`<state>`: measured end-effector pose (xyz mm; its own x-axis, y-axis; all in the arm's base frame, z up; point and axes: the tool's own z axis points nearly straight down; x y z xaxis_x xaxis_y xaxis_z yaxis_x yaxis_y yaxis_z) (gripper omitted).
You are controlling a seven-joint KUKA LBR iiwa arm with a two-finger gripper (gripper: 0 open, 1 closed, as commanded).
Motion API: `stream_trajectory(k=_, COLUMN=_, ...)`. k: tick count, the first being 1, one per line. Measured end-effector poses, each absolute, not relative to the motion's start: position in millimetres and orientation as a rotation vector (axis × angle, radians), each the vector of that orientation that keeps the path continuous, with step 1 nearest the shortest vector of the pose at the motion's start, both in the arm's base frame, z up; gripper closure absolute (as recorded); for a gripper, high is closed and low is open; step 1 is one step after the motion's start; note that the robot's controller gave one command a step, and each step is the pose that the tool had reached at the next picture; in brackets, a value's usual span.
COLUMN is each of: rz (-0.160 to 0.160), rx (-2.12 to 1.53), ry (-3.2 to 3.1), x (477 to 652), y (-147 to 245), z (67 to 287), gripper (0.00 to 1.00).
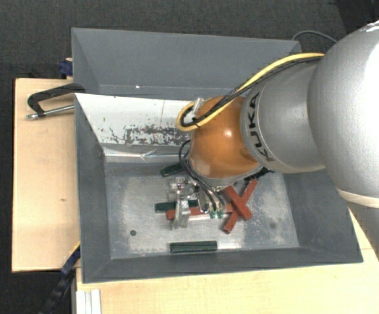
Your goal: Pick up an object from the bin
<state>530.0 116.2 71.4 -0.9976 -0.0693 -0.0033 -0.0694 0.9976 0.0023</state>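
My gripper [180,205] reaches down from under the orange wrist cover to the bin floor, a little left of centre. A small dark green piece [164,207] lies on the floor right at its left side, and a red bit shows just beside it. Crossed red sticks [239,205] lie close on its right. Just behind the gripper, at the foot of the back wall, sits another dark green piece [172,170], partly hidden by the cover.
A dark green flat bar [193,246] lies along the front wall. A small dark speck [132,233] sits on the floor at the front left. The arm and its orange cover hang over the bin's right half.
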Motion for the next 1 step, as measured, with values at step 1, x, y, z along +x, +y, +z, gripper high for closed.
stream_trajectory(k=1, rz=0.003, rx=-0.122, ry=3.134, x=550.6, y=122.8, z=213.6, gripper=1.0)
